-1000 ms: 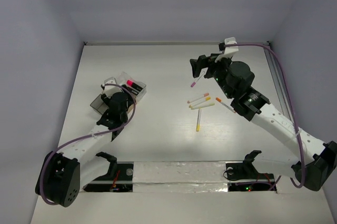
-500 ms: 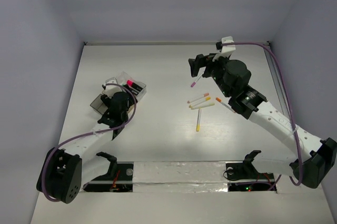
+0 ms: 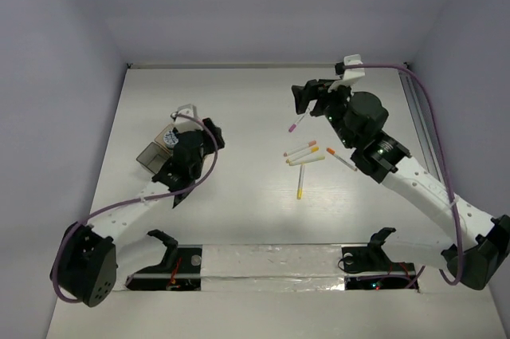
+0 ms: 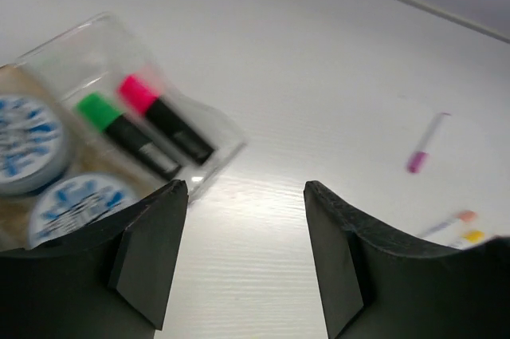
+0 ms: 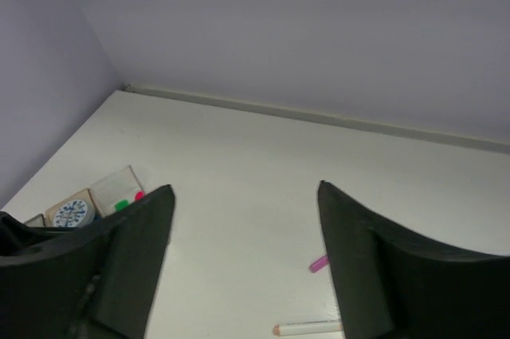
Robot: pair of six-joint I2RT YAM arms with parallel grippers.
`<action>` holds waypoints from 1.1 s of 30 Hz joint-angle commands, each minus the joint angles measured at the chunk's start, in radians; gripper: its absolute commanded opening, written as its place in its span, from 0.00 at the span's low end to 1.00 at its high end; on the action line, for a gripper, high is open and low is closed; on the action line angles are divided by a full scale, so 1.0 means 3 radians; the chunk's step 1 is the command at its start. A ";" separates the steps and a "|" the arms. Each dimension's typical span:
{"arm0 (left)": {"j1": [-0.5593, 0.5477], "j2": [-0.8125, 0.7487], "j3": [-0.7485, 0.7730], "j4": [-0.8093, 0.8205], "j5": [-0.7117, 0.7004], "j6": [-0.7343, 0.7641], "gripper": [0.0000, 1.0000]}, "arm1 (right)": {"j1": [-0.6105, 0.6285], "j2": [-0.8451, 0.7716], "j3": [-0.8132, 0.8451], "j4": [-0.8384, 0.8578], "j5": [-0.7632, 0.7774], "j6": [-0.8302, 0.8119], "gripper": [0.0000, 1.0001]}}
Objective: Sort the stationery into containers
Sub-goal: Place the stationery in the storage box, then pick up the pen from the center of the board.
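top view: my left gripper point(image 3: 210, 133) sits by the trays point(image 3: 150, 155) at centre left, my right gripper point(image 3: 306, 98) hovers near the pink-tipped pen point(image 3: 296, 123) right of centre, other pens point(image 3: 307, 150) loose below it. left wrist: jaws wide and empty, markers point(image 4: 171, 128) already in the clear tray point(image 4: 88, 56) upper left. right wrist: jaws wide, nothing held, pen low in frame, and i judge the next move is my left gripper going to the pink-tipped pen.

The left arm point(image 3: 127, 211) is stretching forward, its left gripper point(image 4: 243, 195) hanging with fingers spread, empty; the right arm point(image 3: 422, 187) is extending far out, right gripper point(image 5: 243, 195) gaping likewise.
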 commanded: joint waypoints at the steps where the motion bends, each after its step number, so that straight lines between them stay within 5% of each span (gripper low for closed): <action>1: -0.0338 0.0401 0.0536 0.0207 0.0168 0.0263 0.56 | -0.0013 -0.0306 0.0058 0.0194 0.0155 0.0037 0.72; 4: -0.0559 0.0796 0.0945 0.0227 0.0310 0.0386 0.56 | -0.0013 -0.0439 0.0022 0.0204 0.0134 0.0052 0.46; 6: -0.0625 0.1256 0.1175 0.0227 0.0499 0.0468 0.56 | -0.0013 -0.0566 -0.0014 0.0214 0.0145 0.0052 0.40; 17: -0.0942 0.3578 0.3869 -0.0856 0.0806 0.0934 0.56 | -0.0013 -0.0797 -0.0101 0.0224 0.0278 -0.0086 0.48; 28: -0.1009 0.4698 0.5230 -0.1608 0.0822 0.1026 0.60 | -0.0013 -0.0853 -0.0126 0.0224 0.0150 -0.0081 0.49; 33: -0.1009 0.4811 0.5339 -0.1644 0.0592 0.0995 0.59 | -0.0013 -0.0900 -0.0152 0.0240 0.0160 -0.0096 0.49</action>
